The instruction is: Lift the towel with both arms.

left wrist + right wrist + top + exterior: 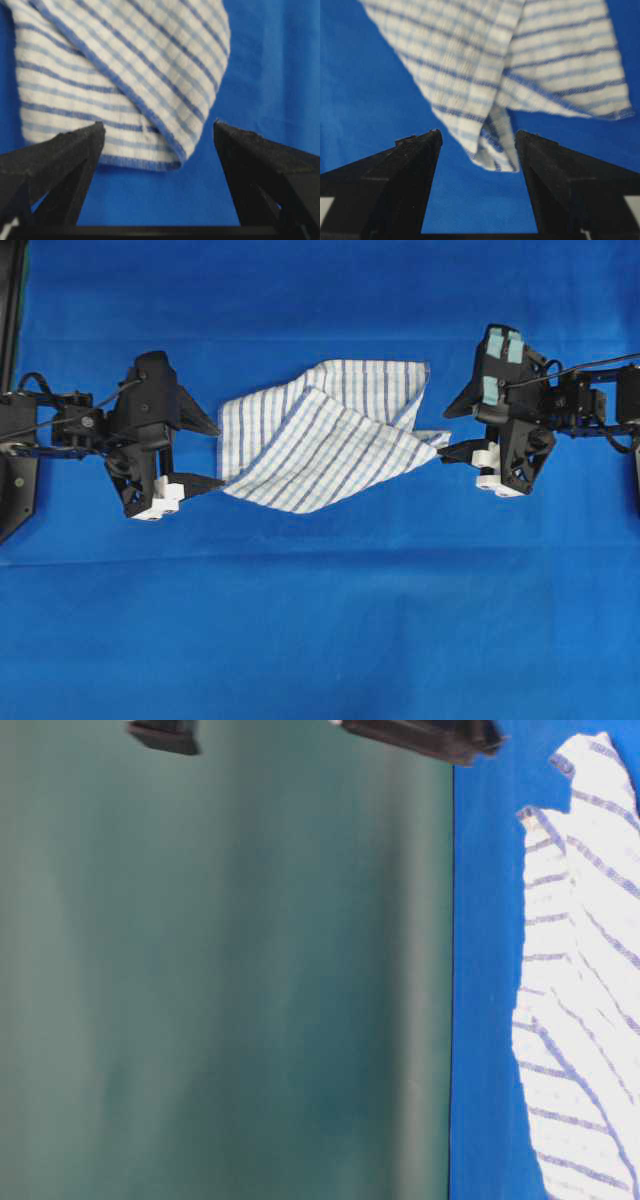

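The right pincer (479, 135) stands wide open. A corner of the striped towel (490, 145) lies ahead of its fingers (415, 165) on the blue surface (365, 100).

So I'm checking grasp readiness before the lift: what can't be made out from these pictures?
- Table-level view: the towel is cut off by the right edge; only dark arm parts show at the top edge.
- Overhead view: folds hide the towel's underside, so its contact with the blue cloth is unclear.
- Right wrist view: the towel corner ahead of the open right gripper is blurred.
- Left wrist view: frame edges crop the left gripper.
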You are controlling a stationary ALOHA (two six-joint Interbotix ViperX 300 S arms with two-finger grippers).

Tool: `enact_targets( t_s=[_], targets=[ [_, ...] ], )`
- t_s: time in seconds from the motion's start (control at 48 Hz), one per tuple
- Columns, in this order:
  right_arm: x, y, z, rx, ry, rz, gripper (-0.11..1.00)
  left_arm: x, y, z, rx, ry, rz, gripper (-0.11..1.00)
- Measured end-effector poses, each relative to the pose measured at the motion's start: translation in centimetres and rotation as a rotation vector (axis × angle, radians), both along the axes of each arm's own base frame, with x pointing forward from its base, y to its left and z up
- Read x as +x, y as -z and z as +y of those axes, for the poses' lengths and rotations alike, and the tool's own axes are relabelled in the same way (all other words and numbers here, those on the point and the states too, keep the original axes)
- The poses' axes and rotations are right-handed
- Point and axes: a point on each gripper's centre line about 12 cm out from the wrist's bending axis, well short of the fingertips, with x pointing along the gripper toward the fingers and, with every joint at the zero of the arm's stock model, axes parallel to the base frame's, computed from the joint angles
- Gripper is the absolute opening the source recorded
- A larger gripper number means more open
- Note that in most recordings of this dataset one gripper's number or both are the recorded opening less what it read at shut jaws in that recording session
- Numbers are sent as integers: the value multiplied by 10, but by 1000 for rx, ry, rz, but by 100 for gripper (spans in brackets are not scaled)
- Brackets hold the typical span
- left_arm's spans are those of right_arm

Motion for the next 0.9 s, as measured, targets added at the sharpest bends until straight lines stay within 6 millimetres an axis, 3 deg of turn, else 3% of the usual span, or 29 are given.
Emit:
enact_targets(
  t_s=[0.354,0.709,0.792,0.897],
  targets=[
    [8,35,0,7,-6,32,64,10,42,-8,0,27,68,91],
    [11,64,0,15,-9,79,63,13,56,-10,6,39,88,88],
    [12,66,0,14,-11,79,62,14,58,-10,10,42,96,82],
    [14,66,0,8,-17,72,47,16,58,-10,9,42,100,57]
  ],
)
